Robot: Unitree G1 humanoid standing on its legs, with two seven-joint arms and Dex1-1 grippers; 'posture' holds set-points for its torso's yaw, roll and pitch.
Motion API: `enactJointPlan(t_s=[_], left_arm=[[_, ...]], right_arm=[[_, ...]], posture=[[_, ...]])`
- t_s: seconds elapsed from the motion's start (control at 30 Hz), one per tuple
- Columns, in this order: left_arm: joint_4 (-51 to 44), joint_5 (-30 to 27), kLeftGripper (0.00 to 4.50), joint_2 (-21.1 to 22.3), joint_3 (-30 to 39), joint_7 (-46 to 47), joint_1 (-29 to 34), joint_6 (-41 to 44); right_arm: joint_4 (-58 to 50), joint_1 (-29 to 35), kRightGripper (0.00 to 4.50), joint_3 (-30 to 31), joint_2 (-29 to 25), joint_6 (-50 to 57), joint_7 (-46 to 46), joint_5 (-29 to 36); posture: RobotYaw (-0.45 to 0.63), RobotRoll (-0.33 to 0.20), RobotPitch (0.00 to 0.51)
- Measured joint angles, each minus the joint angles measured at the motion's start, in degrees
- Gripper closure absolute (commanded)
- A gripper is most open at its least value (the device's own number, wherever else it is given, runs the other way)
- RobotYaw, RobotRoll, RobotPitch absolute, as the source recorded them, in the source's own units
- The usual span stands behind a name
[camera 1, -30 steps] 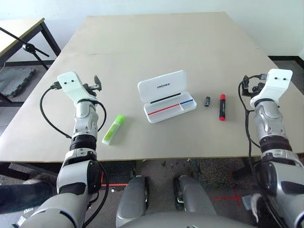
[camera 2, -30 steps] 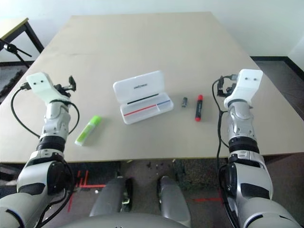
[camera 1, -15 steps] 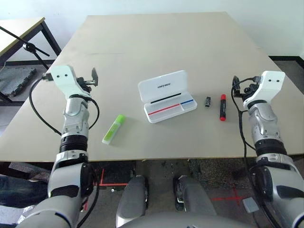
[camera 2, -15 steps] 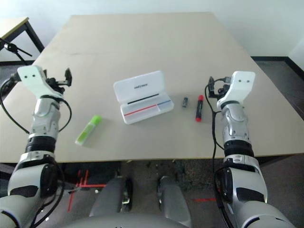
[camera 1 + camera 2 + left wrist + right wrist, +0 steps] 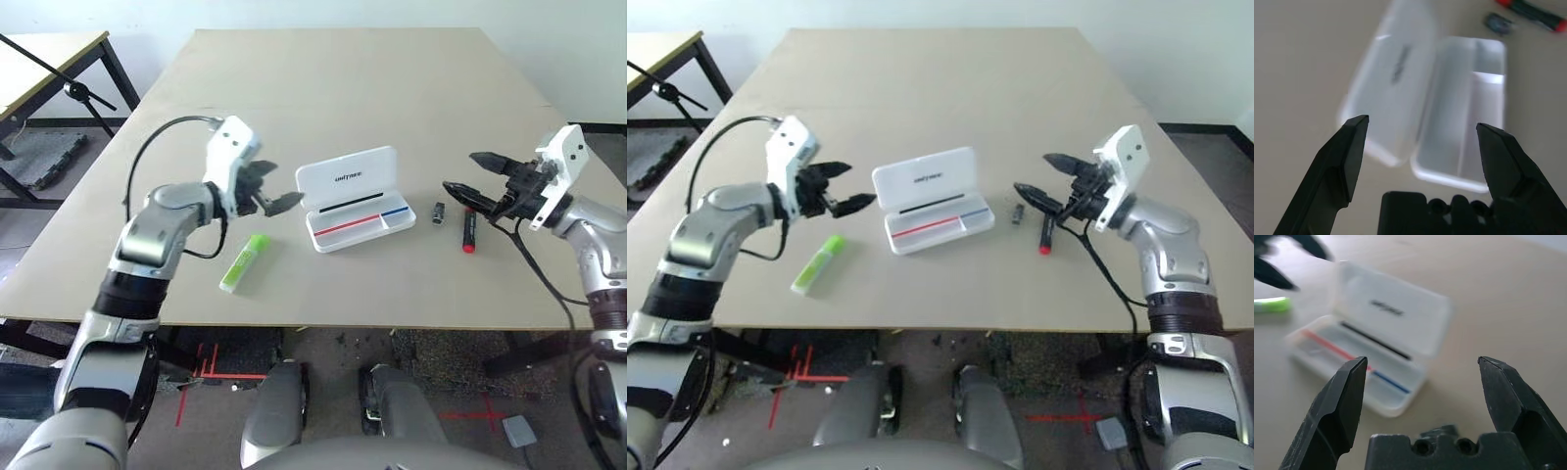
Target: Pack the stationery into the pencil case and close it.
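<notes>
The white pencil case [image 5: 351, 178] lies open at the table's middle, lid tilted back and the red and blue stripes showing in its tray [image 5: 364, 219]. Left of it lies the lime-green highlighter [image 5: 244, 261]. To its right are the tiny dark clip [image 5: 439, 211] and the red-and-black marker [image 5: 469, 230]. My left gripper [image 5: 286, 184] hovers open just left of the case, above the highlighter. My right gripper [image 5: 460, 172] is open, above the clip and marker. The left wrist view has the case [image 5: 1449, 127] between the fingers, and the right wrist view has the case [image 5: 1376, 342] and the highlighter [image 5: 1271, 305].
The beige table [image 5: 343, 88] stretches far behind the case. A second table [image 5: 49, 49] and a black stand [image 5: 78, 93] are off to the back left. The table's front edge runs close below the highlighter.
Both arms have swung in from the table's sides toward the case, and both grippers now point at it, open. The stationery and case have not moved.
</notes>
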Motion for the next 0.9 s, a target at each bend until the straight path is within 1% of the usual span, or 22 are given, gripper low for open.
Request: enactJointPlan(t_s=[0.2, 0.33, 0.43, 0.63, 0.9], left_arm=[[-0.4, 2.1, 0.05, -2.0, -7.4, -3.2, -4.9, 8.2], [-2.1, 2.1, 0.05, -4.1, -10.7, -3.8, -6.0, 17.2], [-3.6, 2.2, 0.05, -6.1, -12.7, -3.4, -6.9, 21.3], [-6.8, 2.4, 0.05, -7.0, -15.9, -2.1, -7.2, 24.3], [-7.9, 2.7, 0.05, -7.3, -18.4, -1.4, -5.3, 24.6]], right_arm=[[-2.5, 0.5, 0.0, 0.2, -2.5, 3.0, 5.1, 0.6], [-3.1, 1.4, 0.0, 0.4, -4.4, 3.9, 8.1, 0.6], [-3.1, 1.6, 0.0, 0.4, -6.3, 4.3, 10.3, 0.6], [-3.1, 1.8, 0.0, 0.4, -7.1, 4.5, 11.1, 0.5], [-4.0, 3.0, 0.0, 0.3, -7.1, 4.6, 10.1, 0.6]], posture=[[0.27, 0.0, 0.093], [0.25, 0.0, 0.099], [0.24, 0.0, 0.103], [0.23, 0.0, 0.108], [0.22, 0.0, 0.106]])
